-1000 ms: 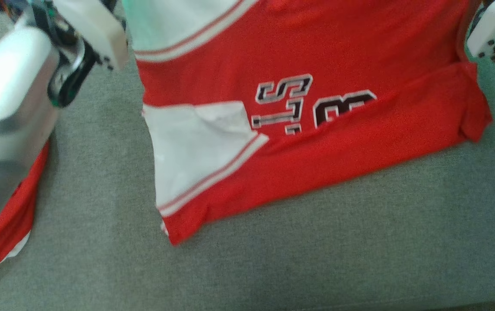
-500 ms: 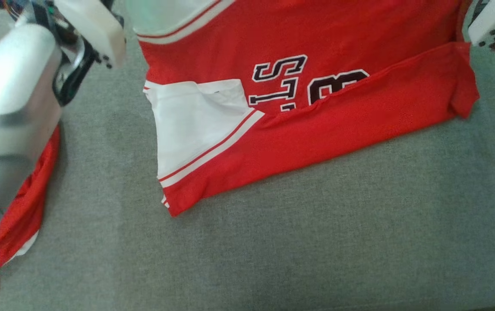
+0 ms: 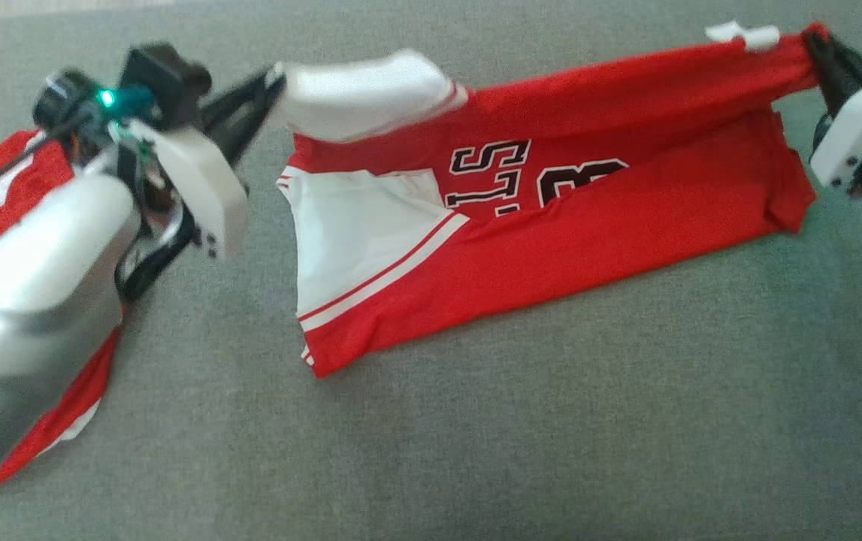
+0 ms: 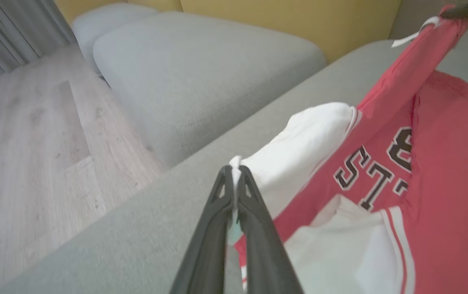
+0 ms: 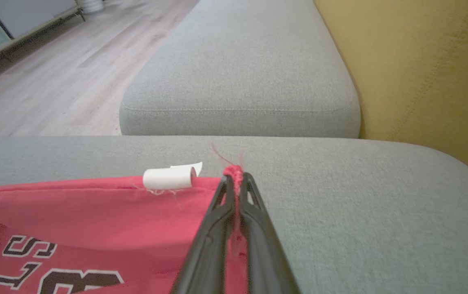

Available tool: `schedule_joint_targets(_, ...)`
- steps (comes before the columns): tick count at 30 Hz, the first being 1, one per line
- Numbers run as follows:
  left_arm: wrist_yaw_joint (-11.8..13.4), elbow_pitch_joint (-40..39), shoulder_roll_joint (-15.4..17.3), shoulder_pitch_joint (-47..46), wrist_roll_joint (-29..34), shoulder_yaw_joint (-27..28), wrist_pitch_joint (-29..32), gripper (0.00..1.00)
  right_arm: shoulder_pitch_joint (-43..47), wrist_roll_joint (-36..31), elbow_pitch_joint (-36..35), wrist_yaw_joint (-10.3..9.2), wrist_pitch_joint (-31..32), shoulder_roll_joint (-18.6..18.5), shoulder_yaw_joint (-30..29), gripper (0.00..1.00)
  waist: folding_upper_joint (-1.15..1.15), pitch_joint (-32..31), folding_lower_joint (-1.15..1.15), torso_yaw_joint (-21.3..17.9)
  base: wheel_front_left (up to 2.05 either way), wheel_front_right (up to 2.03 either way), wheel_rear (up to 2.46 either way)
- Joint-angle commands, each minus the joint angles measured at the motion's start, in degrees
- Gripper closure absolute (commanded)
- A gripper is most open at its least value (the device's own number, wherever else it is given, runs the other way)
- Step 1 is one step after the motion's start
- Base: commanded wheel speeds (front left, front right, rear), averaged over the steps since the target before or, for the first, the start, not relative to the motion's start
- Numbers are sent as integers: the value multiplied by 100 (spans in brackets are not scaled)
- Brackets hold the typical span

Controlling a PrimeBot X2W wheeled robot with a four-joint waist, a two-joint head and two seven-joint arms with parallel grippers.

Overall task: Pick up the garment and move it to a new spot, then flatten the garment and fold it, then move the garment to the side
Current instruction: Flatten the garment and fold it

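From the head: pinches the white sleeve end of the garment (image 3: pixel 551 225) in the left gripper (image 3: pixel 276 75), and its far red corner, just beside a curled white tag (image 3: pixel 742 34), in the right gripper (image 3: pixel 812 39); both pairs of jaws pressed together on cloth. Hangs stretched between them along the top edge, lower part lying doubled on the grey sofa cushion (image 3: pixel 551 436). Also takes in another red cloth (image 3: pixel 70 398) under the left forearm (apart from the garment).

From the left wrist: shows a thin bite of white fabric caught at the very fingertips, lettering side facing the camera.

From the right wrist: shows red fabric nipped between the tips, tag lying on the edge just beside them.

Probably partway through the fold. To do it well: lower both ends at one pace, hold the top edge level and lightly taut, avoid hard tugs on such small bites, and set down clear of the other cloth.
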Motion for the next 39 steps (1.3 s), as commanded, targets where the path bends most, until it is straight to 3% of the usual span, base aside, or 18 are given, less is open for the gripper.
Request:
schedule_joint_targets(1,-12,-253,354,-115,-70,152,202,100,140,107,-223,-5,46,-207,99,100,0,-87,1,10,0,0,0)
schedule_joint_targets(7,129,-1150,782,314,-361,1,854,100,463,322,-458,-5,380,-543,498,100,0,-242,1,34,0,0,0)
schedule_joint_targets(16,324,-2331,1248,775,-822,-194,1655,100,598,-6,-462,-5,734,-1024,1164,100,0,-220,1,68,0,0,0)
schedule_joint_targets(33,442,-3018,1494,1058,-1405,-415,2496,100,511,106,-394,-5,1026,-1161,1644,100,0,-105,1,-39,0,0,0)
schedule_joint_targets(34,467,-2995,1481,1073,-1392,-401,2443,82,490,86,-340,-5,989,-1153,1631,18,0,-101,1,-50,0,0,0)
schedule_joint_targets(35,496,-2956,1459,1097,-1388,-384,2377,0,478,72,-310,-5,958,-1129,1635,0,0,-99,1,-63,0,0,0)
schedule_joint_targets(39,573,-2800,1343,1181,-1389,-261,2014,0,477,343,-214,-5,791,-985,1440,0,0,-136,1,-120,0,0,0)
